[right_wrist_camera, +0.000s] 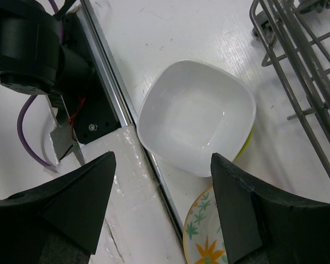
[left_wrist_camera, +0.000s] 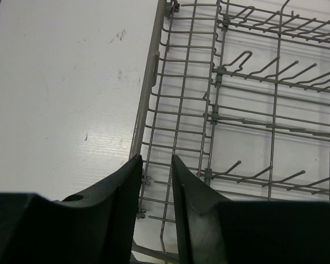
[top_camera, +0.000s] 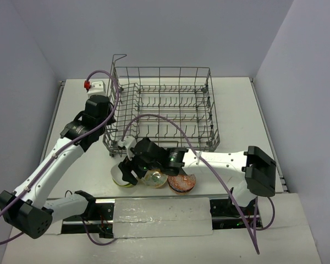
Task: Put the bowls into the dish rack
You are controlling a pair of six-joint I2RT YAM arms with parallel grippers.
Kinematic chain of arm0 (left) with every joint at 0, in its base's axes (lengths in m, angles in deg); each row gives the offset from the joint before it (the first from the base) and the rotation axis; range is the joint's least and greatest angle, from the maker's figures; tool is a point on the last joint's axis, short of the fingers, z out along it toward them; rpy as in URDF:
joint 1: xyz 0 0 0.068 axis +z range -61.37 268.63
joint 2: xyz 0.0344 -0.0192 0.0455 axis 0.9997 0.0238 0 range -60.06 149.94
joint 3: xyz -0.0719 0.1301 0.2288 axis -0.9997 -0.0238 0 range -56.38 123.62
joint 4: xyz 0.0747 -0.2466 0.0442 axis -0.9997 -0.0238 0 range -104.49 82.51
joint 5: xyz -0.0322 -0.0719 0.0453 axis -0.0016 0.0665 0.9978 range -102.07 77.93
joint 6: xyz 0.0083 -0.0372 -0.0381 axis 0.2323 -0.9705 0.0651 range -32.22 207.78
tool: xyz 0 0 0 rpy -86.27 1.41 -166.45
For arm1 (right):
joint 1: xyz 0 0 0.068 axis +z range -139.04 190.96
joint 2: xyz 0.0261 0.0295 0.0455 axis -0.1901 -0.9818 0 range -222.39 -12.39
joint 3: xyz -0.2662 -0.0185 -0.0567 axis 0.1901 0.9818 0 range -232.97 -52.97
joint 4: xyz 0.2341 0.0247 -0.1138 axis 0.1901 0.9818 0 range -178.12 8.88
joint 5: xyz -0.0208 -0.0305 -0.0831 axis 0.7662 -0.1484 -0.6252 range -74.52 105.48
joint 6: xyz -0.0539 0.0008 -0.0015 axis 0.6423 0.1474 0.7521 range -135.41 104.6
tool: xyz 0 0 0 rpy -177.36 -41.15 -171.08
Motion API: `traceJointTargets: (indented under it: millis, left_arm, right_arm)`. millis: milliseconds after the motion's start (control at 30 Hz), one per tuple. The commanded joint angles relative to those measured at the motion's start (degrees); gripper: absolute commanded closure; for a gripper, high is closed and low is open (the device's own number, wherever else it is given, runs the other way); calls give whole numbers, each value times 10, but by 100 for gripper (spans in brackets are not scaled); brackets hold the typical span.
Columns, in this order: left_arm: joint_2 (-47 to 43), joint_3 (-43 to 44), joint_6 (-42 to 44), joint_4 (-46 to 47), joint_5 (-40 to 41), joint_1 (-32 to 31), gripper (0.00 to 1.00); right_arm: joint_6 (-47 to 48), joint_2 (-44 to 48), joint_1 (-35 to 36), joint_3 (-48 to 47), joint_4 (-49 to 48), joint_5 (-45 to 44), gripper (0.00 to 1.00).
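The grey wire dish rack (top_camera: 165,107) stands at the table's middle back with no bowls in it. Three bowls sit in a row in front of it: lime-green with white inside (top_camera: 121,175), yellow-floral (top_camera: 154,178) and red-orange patterned (top_camera: 182,182). My right gripper (top_camera: 133,165) hovers over the lime-green bowl (right_wrist_camera: 195,115), wide open and empty (right_wrist_camera: 162,165); the floral bowl (right_wrist_camera: 206,236) shows below. My left gripper (top_camera: 107,118) is at the rack's left front corner, its jaws a narrow gap apart over the rack's side wall (left_wrist_camera: 181,110), holding nothing (left_wrist_camera: 157,165). All three bowls are in view.
A white part with a red knob (top_camera: 94,86) sits on my left arm's wrist. A metal rail (right_wrist_camera: 107,66) and a white taped strip (top_camera: 162,212) run along the near edge, close to the bowls. Purple cables loop over the rack's front.
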Motion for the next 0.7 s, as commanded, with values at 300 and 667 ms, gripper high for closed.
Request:
traceJointTargets:
  millis: [300,667]
  left_arm:
    - [-56,9,17,0,68,-9,61]
    - [3,18,-11,-72,104,-24,76]
  right_arm:
    - [-10,-58,10,-15,-41,23,23]
    - [-14,-75,14,-21,-39,26,24]
